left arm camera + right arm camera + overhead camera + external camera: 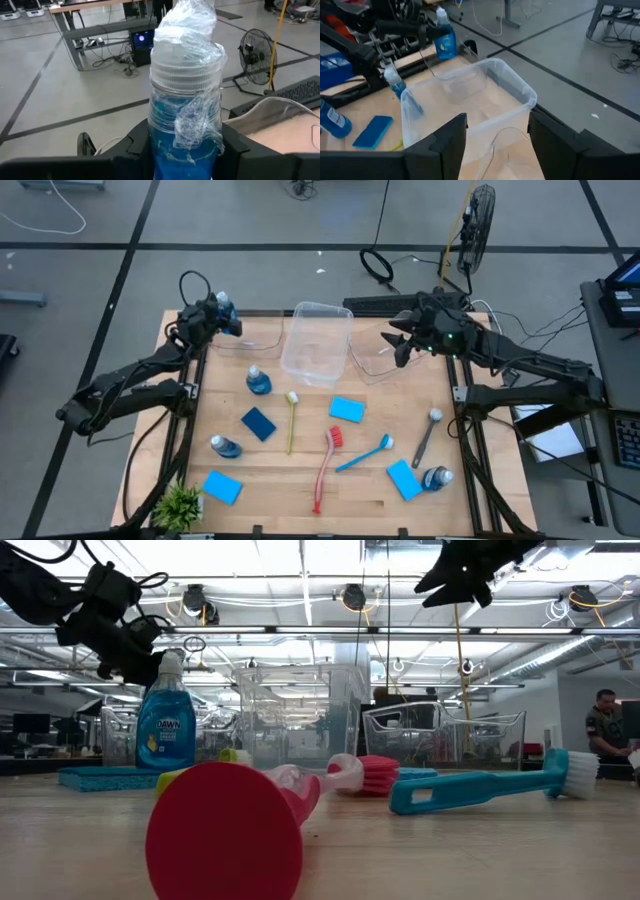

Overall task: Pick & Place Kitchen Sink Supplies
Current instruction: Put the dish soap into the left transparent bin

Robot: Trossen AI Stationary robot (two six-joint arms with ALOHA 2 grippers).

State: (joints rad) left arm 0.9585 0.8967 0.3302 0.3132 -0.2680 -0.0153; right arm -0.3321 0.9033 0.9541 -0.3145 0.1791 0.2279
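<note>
My left gripper (222, 316) is over the table's far left corner, shut on a small clear bottle of blue liquid (185, 125) with a pale cap under crinkled clear film. My right gripper (398, 340) is open, up over the right-hand clear tub (470, 100), touching nothing. On the table are two more bottles (258, 381) (225, 446) and a third (437, 477), several blue sponges (346, 409) (258, 423), and the yellow-green (291, 420), red (324, 467), blue (365, 453) and grey (427, 437) brushes lying flat. My left gripper pinches the bottle's body just below the cap (165, 150) between its two fingers (137, 147), one on each side. In the right wrist view the fingers come about level from the table's left, across the upright bottle (445, 42), which is lifted clear of the table.
A second clear tub (318, 340) stands at the table's far middle, beside the right-hand one (372, 362). A small green plant (178, 505) sits at the near left corner. Bare wood shows along the near edge in the middle. A person (605, 725) is far behind the table.
</note>
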